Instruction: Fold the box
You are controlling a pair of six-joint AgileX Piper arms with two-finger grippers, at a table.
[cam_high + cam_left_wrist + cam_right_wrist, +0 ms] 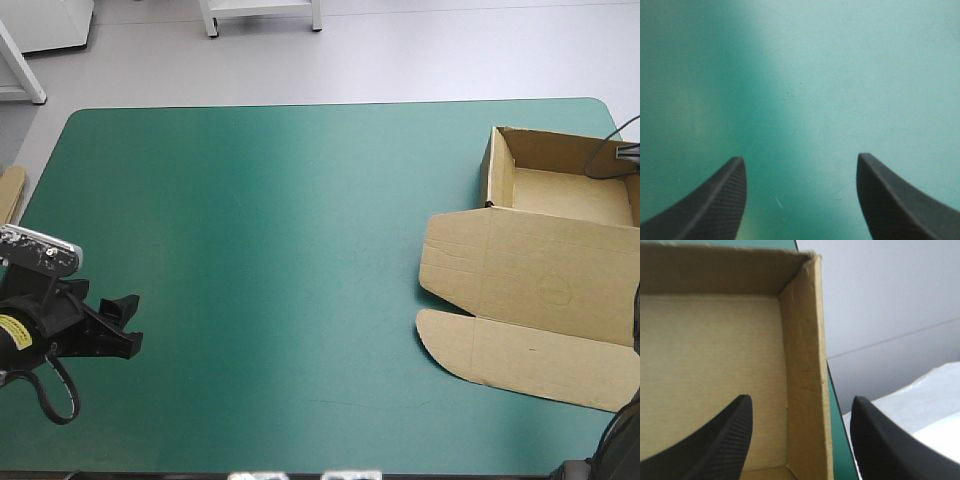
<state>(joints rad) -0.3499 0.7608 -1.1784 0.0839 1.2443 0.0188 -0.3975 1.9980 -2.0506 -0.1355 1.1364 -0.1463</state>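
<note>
Brown cardboard box [540, 290] at three o'clock on the teal-green worktop [280, 250], tray raised, lid flat. Right gripper [800, 400] spread astride a tray wall [805, 340]; left gripper [802, 160] spread, idle at eight. Next, probably: close the right gripper.

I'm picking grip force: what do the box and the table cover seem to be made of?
The box: brown cardboard, matte, with creased fold lines and raw cut edges. The teal-green cover: probably a smooth mat, faintly scuffed, soft sheen; material unclear.

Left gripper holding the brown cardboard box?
No: the left gripper stands open over the teal-green cover, nothing between its black fingers.
</note>
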